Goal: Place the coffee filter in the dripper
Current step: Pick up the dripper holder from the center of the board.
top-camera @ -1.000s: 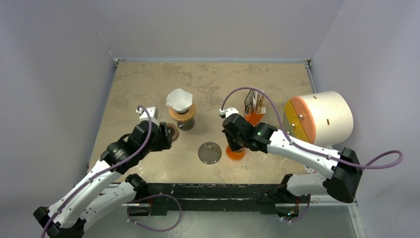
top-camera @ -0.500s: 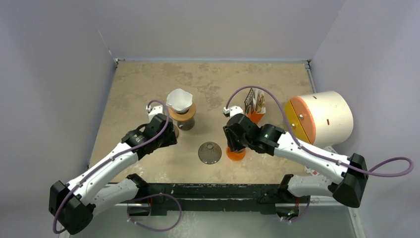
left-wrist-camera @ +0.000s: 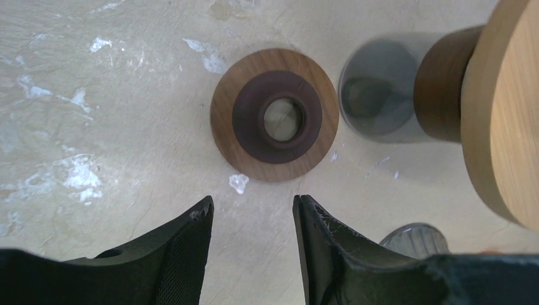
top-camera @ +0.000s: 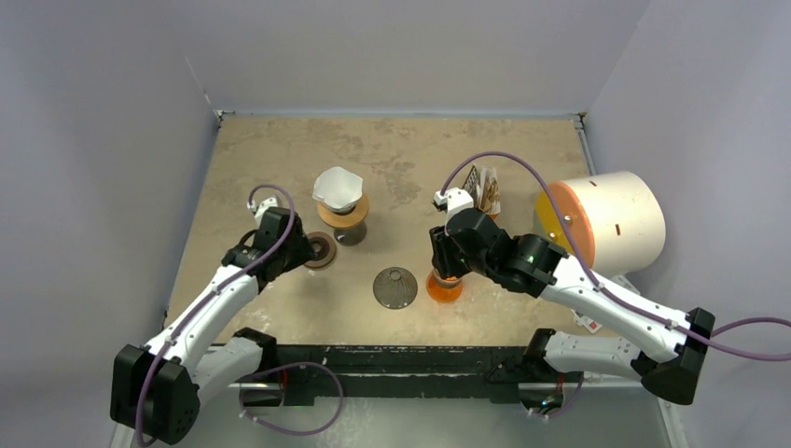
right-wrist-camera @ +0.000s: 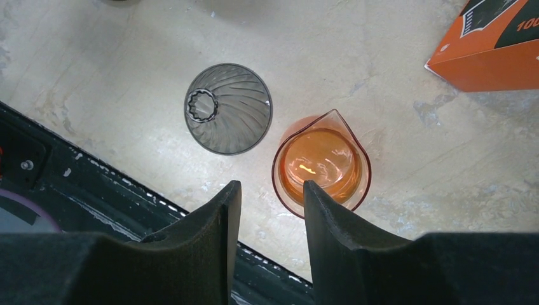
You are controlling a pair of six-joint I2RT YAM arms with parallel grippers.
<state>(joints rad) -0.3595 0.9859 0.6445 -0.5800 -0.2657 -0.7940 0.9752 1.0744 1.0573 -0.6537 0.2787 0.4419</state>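
A robot lab cell: bare walls [top-camera: 420, 47] box a mottled table [top-camera: 270, 159]; left arm [top-camera: 201, 313] and right arm [top-camera: 597, 289] bolted along the bottom.

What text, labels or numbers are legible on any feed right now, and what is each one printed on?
"100": orange digits on the orange box, right wrist view, cut off by the frame edge, so it may run on.
Printed panel on the same box, overhead view: too small to read.
White drum: only small dark marks, no legible text.
Nothing else carries readable text.
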